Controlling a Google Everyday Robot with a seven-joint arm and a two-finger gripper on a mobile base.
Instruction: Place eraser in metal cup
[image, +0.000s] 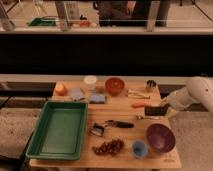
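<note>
While the arm is extended in from the right, the gripper (160, 109) is seen closed on the eraser (153, 110), which is held at its tip, nearer the camera than the metal cup (150, 85) and apart from it.

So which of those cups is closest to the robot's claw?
The shiny metal cup at the back right. The gripper is on the right beside the eraser; the blue cup and white cup lie farther off.
</note>
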